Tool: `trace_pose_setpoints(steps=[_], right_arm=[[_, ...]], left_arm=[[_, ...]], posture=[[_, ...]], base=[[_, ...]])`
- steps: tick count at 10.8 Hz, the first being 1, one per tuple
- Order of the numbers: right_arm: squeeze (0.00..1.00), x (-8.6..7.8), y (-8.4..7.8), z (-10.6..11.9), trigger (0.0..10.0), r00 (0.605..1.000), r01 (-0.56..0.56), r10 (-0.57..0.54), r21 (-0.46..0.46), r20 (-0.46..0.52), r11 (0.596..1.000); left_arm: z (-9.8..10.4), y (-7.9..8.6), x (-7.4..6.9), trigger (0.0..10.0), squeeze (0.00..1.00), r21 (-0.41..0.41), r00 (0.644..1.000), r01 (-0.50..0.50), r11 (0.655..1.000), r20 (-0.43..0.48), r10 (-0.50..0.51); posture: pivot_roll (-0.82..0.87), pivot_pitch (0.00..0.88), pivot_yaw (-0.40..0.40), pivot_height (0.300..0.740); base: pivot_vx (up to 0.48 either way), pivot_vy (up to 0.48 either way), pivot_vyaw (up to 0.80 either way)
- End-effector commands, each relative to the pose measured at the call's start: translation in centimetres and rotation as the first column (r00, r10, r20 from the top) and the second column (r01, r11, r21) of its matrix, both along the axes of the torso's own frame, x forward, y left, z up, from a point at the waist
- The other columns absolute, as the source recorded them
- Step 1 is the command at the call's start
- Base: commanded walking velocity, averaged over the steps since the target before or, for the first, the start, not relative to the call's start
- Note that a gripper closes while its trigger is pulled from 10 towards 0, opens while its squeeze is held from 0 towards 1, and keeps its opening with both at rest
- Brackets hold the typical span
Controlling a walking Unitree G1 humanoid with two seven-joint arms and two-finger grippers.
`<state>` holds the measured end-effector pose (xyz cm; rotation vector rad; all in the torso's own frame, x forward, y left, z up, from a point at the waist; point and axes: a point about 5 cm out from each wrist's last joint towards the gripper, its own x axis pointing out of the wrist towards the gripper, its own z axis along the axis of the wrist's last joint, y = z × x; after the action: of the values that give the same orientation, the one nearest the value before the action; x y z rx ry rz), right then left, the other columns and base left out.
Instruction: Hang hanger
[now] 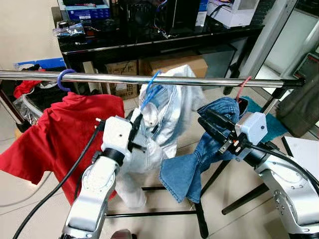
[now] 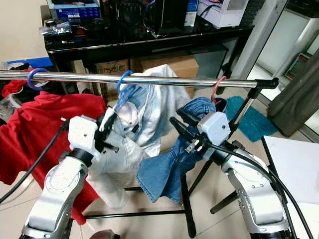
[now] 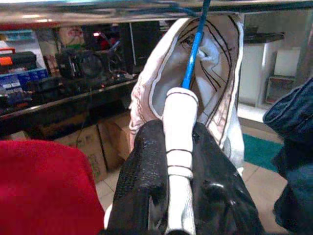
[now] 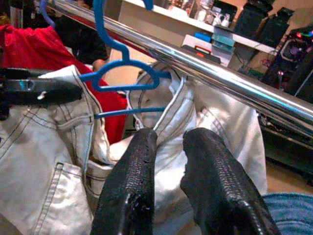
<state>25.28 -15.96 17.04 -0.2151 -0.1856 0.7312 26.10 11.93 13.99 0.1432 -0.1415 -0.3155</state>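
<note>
- A chrome rail (image 1: 199,80) runs across the scene at chest height, with a dark worktop (image 1: 164,37) behind it carrying boxes and electronics.
- At the far left, a red T-shirt (image 1: 60,134) hangs from the rail on a purple hanger hook (image 1: 64,79).
- The left hand (image 1: 135,130) is raised just below the rail, its two black fingers (image 3: 142,186) closed on the pale denim jeans (image 1: 172,107) at their waistband edge.
- The blue hanger (image 4: 124,73) carries those jeans; its hook (image 1: 155,78) is in front of the rail, near the middle, not yet over it, so the hanger is not hung yet.
- In the left wrist view, a blue bar of the hanger rises straight up from between the fingers toward the rail.
- To the right of the pale jeans, blue jeans (image 1: 199,159) hang from the rail on a red hook (image 1: 244,84).
- The right hand (image 1: 205,123) is in front of the blue jeans, pointing toward the pale jeans; its fingers (image 4: 132,191) stand slightly apart and grip nothing.
- The rail's black stand (image 1: 199,214) rests on a tiled floor (image 1: 159,224).
</note>
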Motion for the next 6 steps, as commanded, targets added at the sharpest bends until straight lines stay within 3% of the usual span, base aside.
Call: trace_pose_setpoints(steps=[1, 6], right_arm=[[0.0, 0.0, -0.2, -0.3, 10.0, 1.0, 0.002, -0.002, -0.022, -0.007, 1.0], [0.0, 0.0, -0.2, -1.1, 10.0, 0.999, 0.043, -0.043, -0.028, -0.006, 0.999]], left_arm=[[1.4, -0.4, 0.1, 0.0, 0.0, -0.041, 0.997, 0.025, 0.999, 0.069, -0.022], [-0.3, -1.2, -0.2, 0.0, 0.0, -0.021, 0.995, 0.098, 0.995, 0.009, -0.098]], posture=[[0.09, 0.011, -0.039, 0.723], [0.09, 0.01, -0.039, 0.723]], base=[[0.0, 0.0, 0.0], [0.0, 0.0, 0.0]])
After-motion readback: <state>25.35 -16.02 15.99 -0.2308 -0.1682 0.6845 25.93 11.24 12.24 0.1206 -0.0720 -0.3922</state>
